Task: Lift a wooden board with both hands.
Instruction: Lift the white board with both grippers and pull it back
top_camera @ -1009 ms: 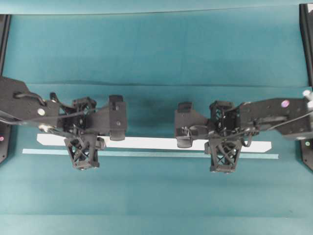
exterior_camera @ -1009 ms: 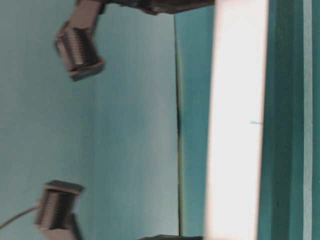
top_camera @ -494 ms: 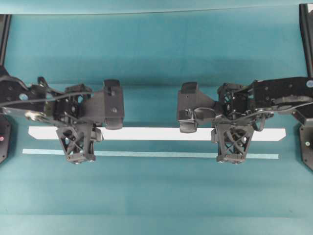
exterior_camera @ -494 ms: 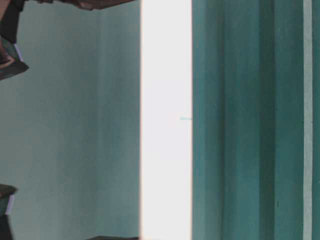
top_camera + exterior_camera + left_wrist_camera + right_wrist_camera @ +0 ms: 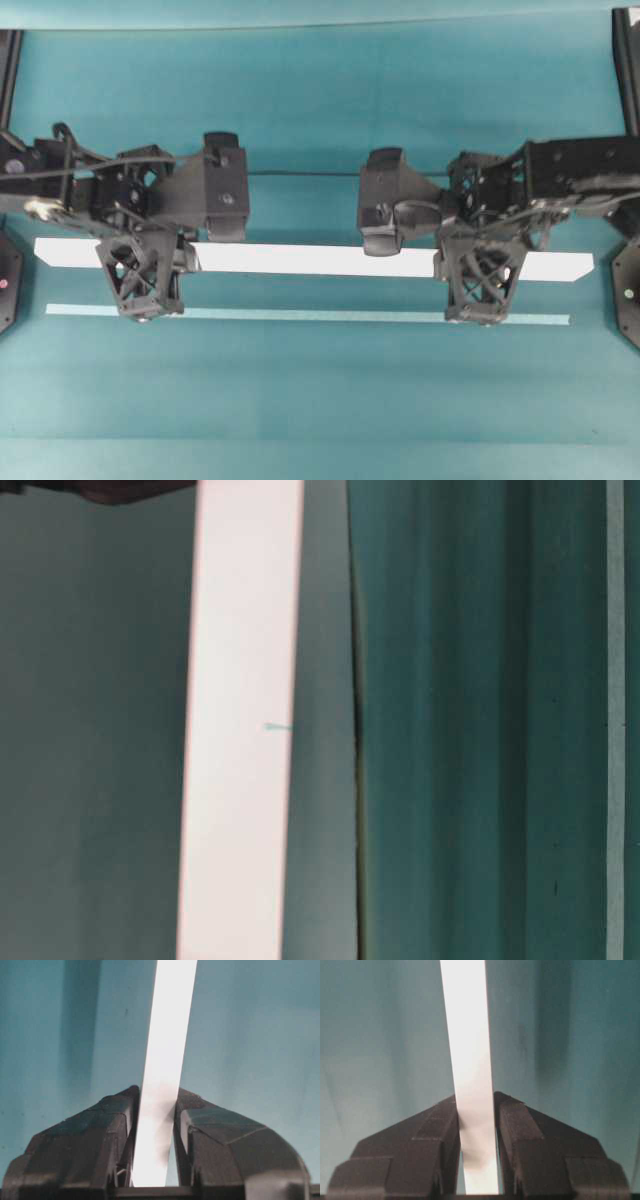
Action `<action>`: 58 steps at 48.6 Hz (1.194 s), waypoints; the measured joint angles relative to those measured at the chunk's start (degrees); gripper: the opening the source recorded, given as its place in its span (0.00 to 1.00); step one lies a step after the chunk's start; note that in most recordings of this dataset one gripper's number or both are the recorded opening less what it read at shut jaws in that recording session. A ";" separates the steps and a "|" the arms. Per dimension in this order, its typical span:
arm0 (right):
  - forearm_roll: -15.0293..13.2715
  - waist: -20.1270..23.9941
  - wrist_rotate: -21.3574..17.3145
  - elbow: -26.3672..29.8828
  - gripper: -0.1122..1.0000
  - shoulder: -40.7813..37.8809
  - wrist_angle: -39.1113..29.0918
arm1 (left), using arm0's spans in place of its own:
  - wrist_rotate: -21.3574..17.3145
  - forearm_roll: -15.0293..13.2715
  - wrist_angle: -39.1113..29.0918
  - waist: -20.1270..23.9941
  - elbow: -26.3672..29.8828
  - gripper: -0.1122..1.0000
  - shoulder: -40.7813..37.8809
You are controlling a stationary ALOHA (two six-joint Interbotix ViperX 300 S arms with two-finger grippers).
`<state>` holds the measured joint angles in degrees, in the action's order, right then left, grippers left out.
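The wooden board, a long flat white plank with angled ends, stretches across most of the overhead view, running left to right and roughly level, and it is gripped near each end. The left gripper clamps the board close to its left end, and the right gripper clamps it close to its right end, the two black arms reaching in from opposite sides like mirror images. In the left wrist view the board runs away from the camera between the two dark fingers, which press against both of its long edges, so the fingers are narrow and holding the board. The right wrist view shows the same: the board passes between the fingers, which close on its edges with no visible gap. Just below the board in the overhead view lies a thinner pale teal strip of similar length on the teal desk; the board does not touch it, and the lower tips of both grippers overlap the strip in that view. In the table-level view the board appears as a bright, blurred vertical band, with the strip well apart from it at the frame's right edge.
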<state>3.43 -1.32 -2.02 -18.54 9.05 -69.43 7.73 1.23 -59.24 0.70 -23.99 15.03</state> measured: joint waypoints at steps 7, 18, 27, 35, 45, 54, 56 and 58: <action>0.00 -0.09 -0.09 2.99 0.30 0.00 -3.87 | 0.09 0.09 -2.46 0.09 2.37 0.27 0.09; 0.00 -0.18 -0.09 7.65 0.30 0.09 -8.88 | 0.09 0.00 -7.38 0.26 7.21 0.27 0.18; -0.09 -0.26 0.00 11.25 0.30 0.09 -13.01 | 0.00 0.00 -11.87 0.35 11.51 0.27 0.18; -0.09 -0.26 0.00 16.44 0.30 0.00 -17.93 | 0.00 0.00 -15.47 0.44 15.29 0.27 0.18; -0.09 -0.26 -0.53 22.50 0.30 -0.35 -21.80 | 0.09 0.00 -18.28 0.53 19.60 0.27 0.18; -0.09 -0.26 -0.70 26.54 0.30 -0.44 -22.85 | 0.00 0.00 -22.41 0.62 24.17 0.27 -0.18; -0.09 -0.26 -0.70 26.89 0.30 -0.53 -23.03 | 0.09 0.09 -23.47 0.62 25.31 0.27 -0.44; -0.09 -0.35 -0.70 26.98 0.30 -0.53 -23.03 | 0.09 0.00 -24.35 0.70 26.02 0.27 -0.79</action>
<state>3.34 -1.67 -2.72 8.44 8.53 -92.46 7.82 1.23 -83.58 1.41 2.02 14.24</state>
